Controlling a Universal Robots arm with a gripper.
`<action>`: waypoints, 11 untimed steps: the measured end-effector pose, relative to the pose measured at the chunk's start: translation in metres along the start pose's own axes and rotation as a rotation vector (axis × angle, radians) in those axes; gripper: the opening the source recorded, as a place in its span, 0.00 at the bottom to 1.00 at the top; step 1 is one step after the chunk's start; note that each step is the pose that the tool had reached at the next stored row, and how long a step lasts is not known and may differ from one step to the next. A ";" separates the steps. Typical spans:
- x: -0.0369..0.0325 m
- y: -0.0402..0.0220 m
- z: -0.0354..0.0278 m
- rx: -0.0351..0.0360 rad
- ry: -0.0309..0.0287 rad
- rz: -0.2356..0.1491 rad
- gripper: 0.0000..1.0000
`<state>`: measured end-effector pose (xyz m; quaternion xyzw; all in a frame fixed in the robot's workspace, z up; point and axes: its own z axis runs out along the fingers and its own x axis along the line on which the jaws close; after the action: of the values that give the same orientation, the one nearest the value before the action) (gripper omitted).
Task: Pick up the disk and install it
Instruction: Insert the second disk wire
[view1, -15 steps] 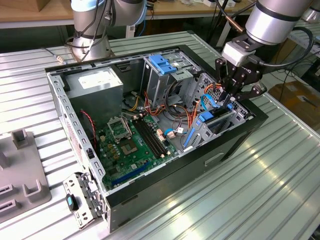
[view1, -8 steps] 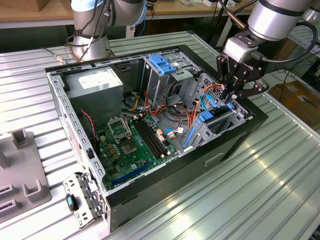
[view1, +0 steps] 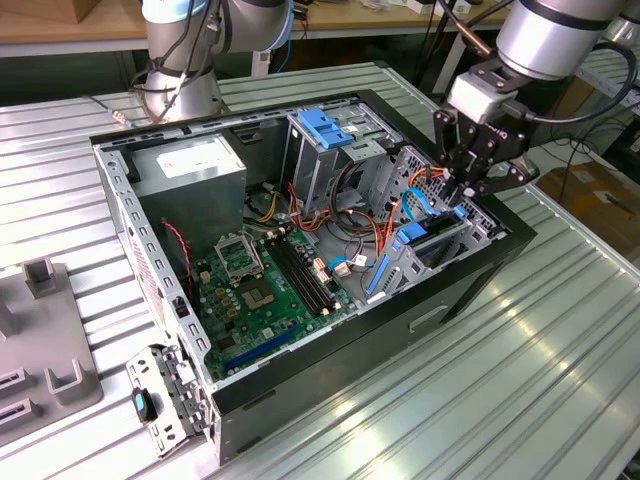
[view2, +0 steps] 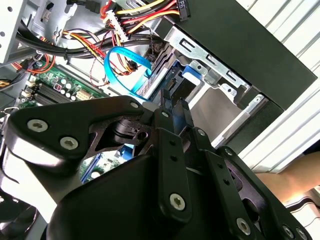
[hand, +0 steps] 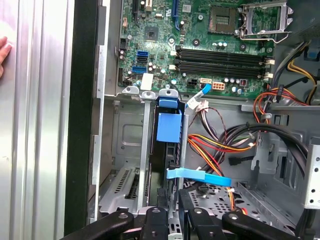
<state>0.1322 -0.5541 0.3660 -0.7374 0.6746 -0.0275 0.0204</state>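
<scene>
The gripper (view1: 466, 194) is hanging over the disk (hand: 169, 125) in its bay (hand: 125, 192); whether the jaws are clamping it, I cannot tell. Loose wires (hand: 214, 144) are crowding alongside and could be snagging or skewing it.

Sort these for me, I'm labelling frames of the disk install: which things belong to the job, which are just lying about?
Job: dark disk in its blue plastic carrier, standing in the grey metal drive bay; black gripper close over it.
Lying about: green motherboard; grey power supply box; tall grey cage with blue bracket; grey plastic blocks.
</scene>
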 end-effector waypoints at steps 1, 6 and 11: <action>0.0000 0.0000 -0.0001 0.0000 -0.0001 0.000 0.24; 0.0000 0.0000 -0.0007 0.0000 0.0001 0.000 0.24; 0.0000 -0.0001 -0.0013 0.0000 0.0000 0.000 0.24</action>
<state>0.1322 -0.5540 0.3673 -0.7374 0.6746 -0.0275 0.0204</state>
